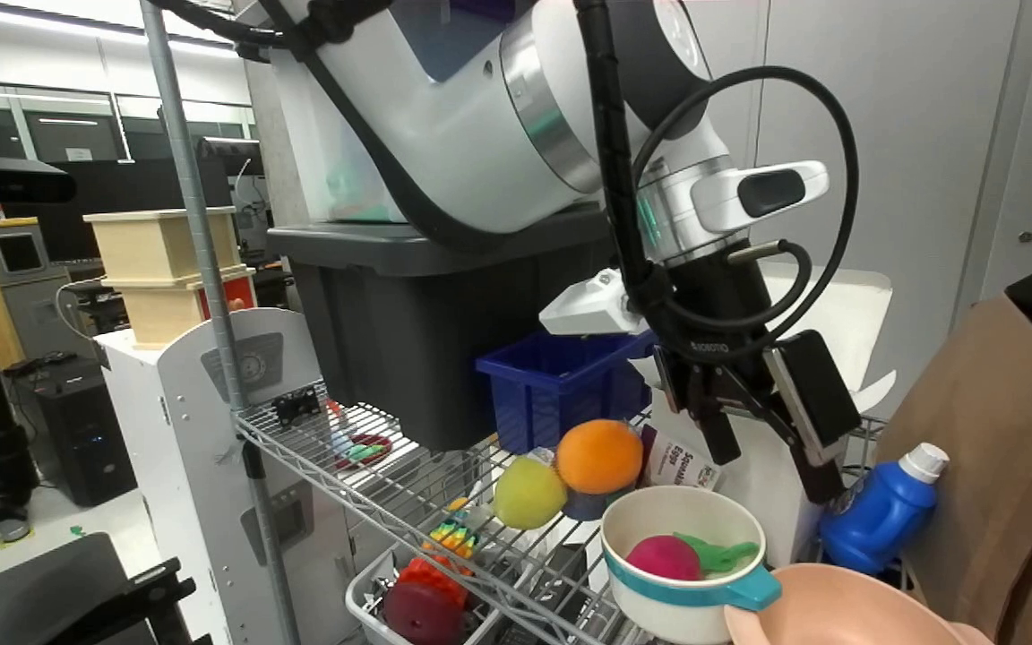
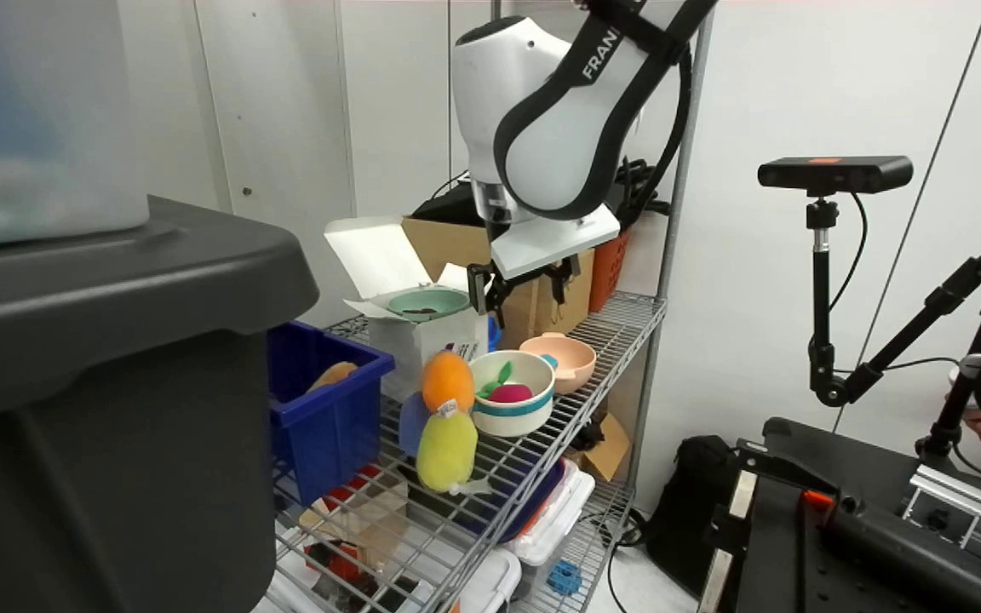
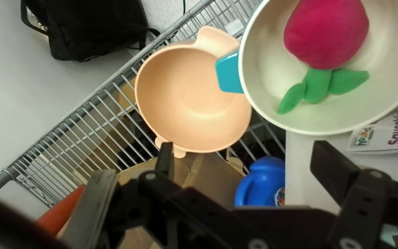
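The claw, spread wide, grips nothing; below it, on the wire worktop, sit a smooth peach bowl and a round cream pot cradling a matte magenta toy.

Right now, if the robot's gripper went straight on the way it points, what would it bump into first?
Probably the peach bowl: the open gripper points down toward it in both exterior views. Depth is hard to judge, and the teal handle of the white bowl sits near that line.
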